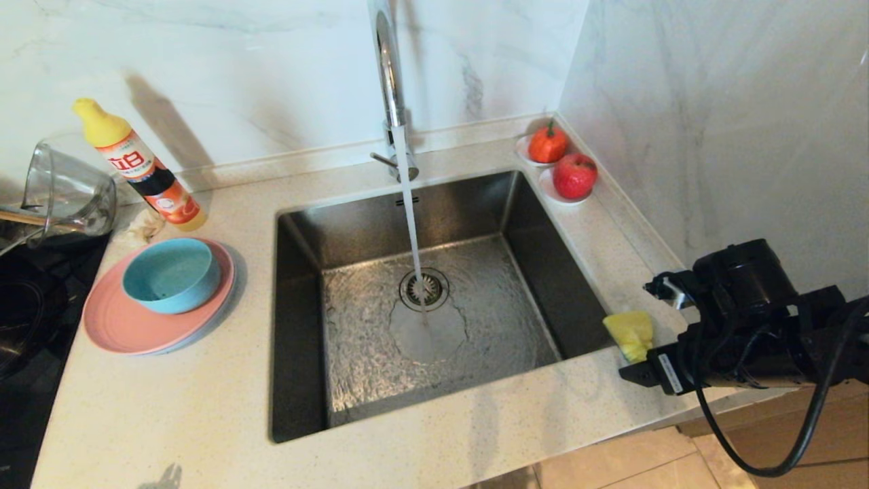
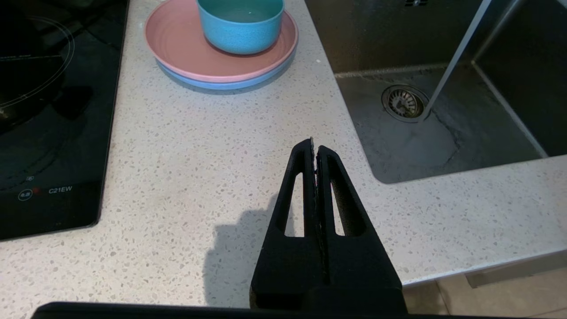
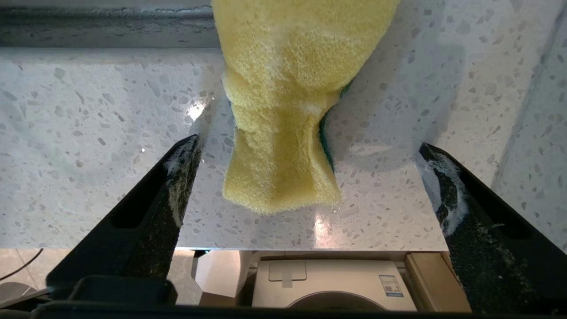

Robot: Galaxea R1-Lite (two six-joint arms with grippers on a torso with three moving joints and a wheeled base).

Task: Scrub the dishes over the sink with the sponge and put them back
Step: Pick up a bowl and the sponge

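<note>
The yellow sponge, its green layer down, lies on the counter at the sink's right rim. My right gripper is open, its foam-flecked fingers standing either side of the sponge's near end without touching it. The teal bowl sits on the pink plate, which rests on the grey-blue plate, left of the sink. My left gripper hangs shut and empty over the front counter.
Water runs from the faucet onto the drain strainer. A detergent bottle and a glass jug stand at the back left beside the black cooktop. Two red fruits sit in the back right corner by the wall.
</note>
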